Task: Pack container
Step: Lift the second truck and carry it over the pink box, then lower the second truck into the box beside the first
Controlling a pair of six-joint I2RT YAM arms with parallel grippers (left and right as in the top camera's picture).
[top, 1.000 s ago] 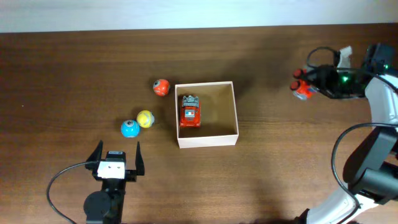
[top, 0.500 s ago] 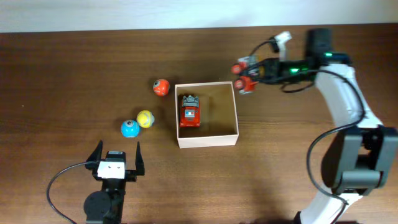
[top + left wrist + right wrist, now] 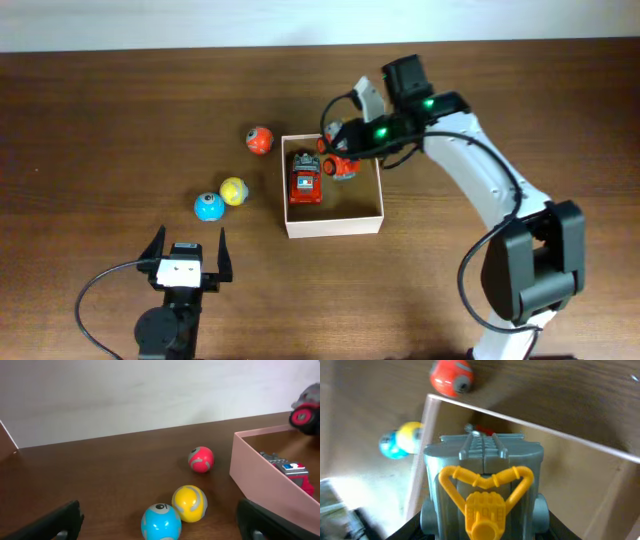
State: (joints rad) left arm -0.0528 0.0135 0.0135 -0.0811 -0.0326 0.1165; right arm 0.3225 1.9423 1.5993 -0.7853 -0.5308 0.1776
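– brown wood everywhere, is that the whole surface?
– nearly. the table (image 3: 100,90) is dark brown, with a fine grain, and fills almost all of the overhead frame. a pale wall (image 3: 300,20) shows only as a strip along the top edge. in the left wrist view the same plain pale wall rises behind the table's far edge.
– where is the container?
– the container (image 3: 334,228) sits flat on the wood just right of the frame's centre, with thin white walls and a tan inside. a red toy car (image 3: 306,180) lies in its left half.
– and the right gripper?
– the right gripper (image 3: 342,150) hangs over the container's upper right part, clenched on a grey toy car (image 3: 338,163) with red wheels. its own camera looks past the car's grey body and a yellow piece on it, down at the tan floor. i cannot tell whether the car touches that floor.
– the left gripper?
– the left gripper (image 3: 190,236) is in the lower left of the frame with its jaws spread wide and nothing between them, well apart from the container.
– anything loose?
– three balls lie on bare wood left of the container. an orange-red ball (image 3: 259,140) is near its upper left corner. a yellow ball (image 3: 234,190) and a blue ball (image 3: 209,206) sit just beside each other lower down.
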